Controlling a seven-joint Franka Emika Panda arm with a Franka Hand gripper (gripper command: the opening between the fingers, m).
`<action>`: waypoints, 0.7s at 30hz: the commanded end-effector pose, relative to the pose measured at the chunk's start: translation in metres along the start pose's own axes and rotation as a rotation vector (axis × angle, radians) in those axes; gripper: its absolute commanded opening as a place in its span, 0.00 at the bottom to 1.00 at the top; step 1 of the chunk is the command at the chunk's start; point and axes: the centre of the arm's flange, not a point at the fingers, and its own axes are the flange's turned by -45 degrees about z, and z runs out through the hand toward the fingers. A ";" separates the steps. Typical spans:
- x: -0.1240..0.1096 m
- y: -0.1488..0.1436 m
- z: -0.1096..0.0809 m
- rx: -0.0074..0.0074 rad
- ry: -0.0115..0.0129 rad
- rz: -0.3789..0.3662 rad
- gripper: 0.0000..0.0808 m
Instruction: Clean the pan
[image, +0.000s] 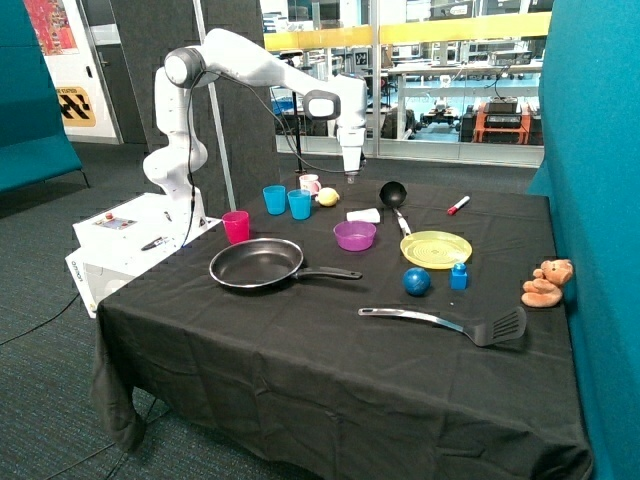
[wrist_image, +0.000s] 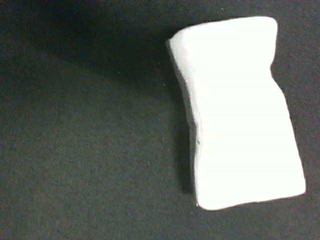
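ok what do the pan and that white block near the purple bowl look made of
Pan: probably metal with a dark, slightly glossy non-stick coating, as its inside catches a soft sheen; the handle looks like black plastic.
White block: likely sponge or foam, matte, with pinched-in sides and soft rounded edges. It lies on the cloth under the gripper, by the purple bowl, which looks like translucent plastic.

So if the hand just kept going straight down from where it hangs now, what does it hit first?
Most likely the white sponge lying on the black tablecloth: the wrist view looks straight onto it, and the hand hangs above it. Depth is unclear; it could just miss and meet cloth.
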 end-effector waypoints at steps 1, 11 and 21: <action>0.014 -0.002 0.017 -0.0032 0.0042 -0.001 0.45; 0.019 0.001 0.025 -0.0032 0.0042 0.013 0.79; 0.019 0.004 0.039 -0.0032 0.0043 0.035 0.95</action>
